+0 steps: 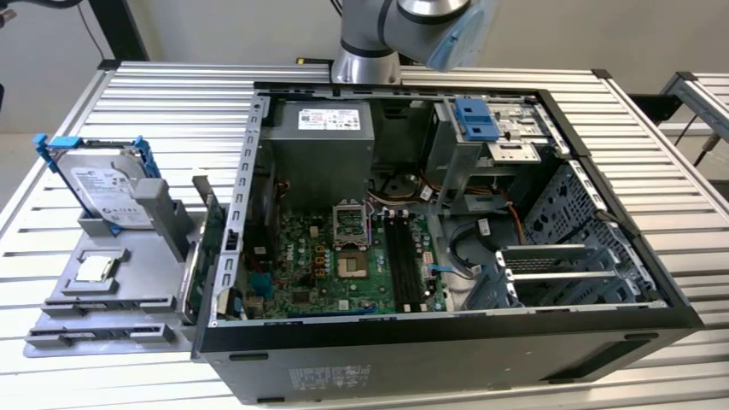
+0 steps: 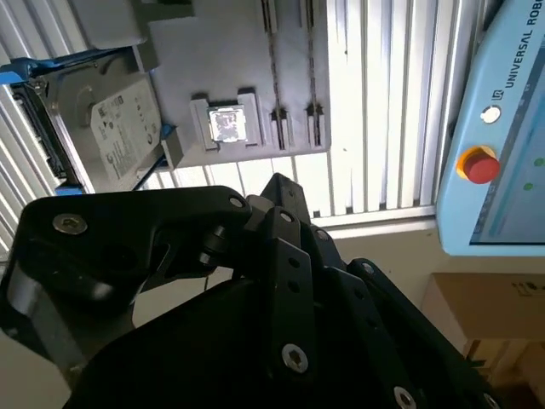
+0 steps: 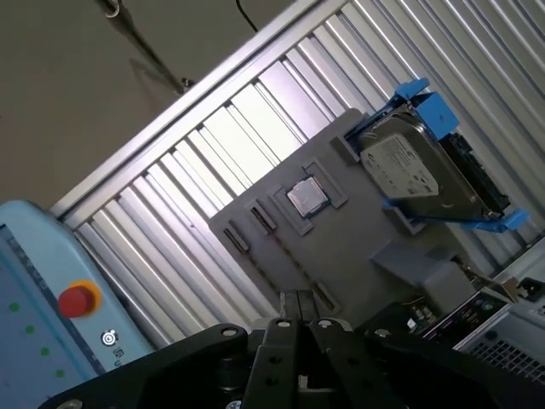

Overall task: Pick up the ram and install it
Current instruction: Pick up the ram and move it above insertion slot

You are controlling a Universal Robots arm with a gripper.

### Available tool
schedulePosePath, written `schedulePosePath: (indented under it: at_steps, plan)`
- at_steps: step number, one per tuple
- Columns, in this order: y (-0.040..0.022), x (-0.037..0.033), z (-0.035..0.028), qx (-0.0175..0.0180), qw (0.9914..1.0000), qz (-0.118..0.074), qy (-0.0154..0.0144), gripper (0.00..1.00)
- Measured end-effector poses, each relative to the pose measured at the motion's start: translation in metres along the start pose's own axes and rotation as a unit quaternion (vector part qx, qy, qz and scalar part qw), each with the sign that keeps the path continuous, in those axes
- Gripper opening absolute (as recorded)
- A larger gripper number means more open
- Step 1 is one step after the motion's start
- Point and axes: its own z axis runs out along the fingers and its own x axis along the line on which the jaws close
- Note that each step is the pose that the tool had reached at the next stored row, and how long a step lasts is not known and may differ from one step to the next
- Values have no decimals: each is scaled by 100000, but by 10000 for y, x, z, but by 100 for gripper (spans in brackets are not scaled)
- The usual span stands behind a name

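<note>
Pickup hasn't really been started yet: the tool [image 3: 298,300] is seen clenched on nothing in the first wrist view, held up over the slatted worktop [image 1: 148,94], with the grey fixture tray [image 3: 358,230] and its hard drive [image 3: 409,170] looked down on. The ram [image 1: 208,209] is best guessed to be the thin sticks stood on edge in the exterior view, set in the two long slotted holders at that tray's front. Can't be called for sure tbh. For a clean grab, the tool would need to be opened first, lined up with one stick's flat faces, and brought straight down at mid-length so the holder's ends aren't clipped.
</note>
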Motion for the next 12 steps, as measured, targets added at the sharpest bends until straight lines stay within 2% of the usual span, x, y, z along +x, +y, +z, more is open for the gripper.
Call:
schedulePosePath:
  at_steps: [6,12]
  plan:
    - [0,0,0,-59,99959,-2866,166,0]
    - [0,0,-1,-121,99835,-5737,339,0]
